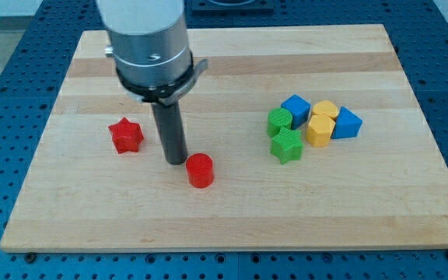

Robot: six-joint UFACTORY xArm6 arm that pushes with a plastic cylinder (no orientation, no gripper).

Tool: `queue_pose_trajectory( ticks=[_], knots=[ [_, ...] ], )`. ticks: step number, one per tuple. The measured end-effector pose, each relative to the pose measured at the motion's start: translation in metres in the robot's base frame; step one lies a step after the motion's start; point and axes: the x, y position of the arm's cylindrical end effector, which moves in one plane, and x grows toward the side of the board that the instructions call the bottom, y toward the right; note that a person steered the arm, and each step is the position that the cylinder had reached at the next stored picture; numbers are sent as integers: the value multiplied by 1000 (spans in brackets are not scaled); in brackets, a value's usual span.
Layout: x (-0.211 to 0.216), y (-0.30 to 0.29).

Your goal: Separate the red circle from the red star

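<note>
The wooden board holds eight blocks: two red, a star and a circle; two green; two blue; two yellow. One rod tip shows.

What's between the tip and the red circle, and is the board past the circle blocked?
Nothing visible. My tip sits between the red star and the red circle, close to the circle's upper-left side. Beyond the circle, toward the view's bottom right, the board is bare; the green star and its cluster lie further up and right.
</note>
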Motion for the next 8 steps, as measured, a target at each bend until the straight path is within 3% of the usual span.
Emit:
queue_pose_trajectory(
  ticks=[7,8],
  knots=[
    [56,60],
    [56,37]
  ],
)
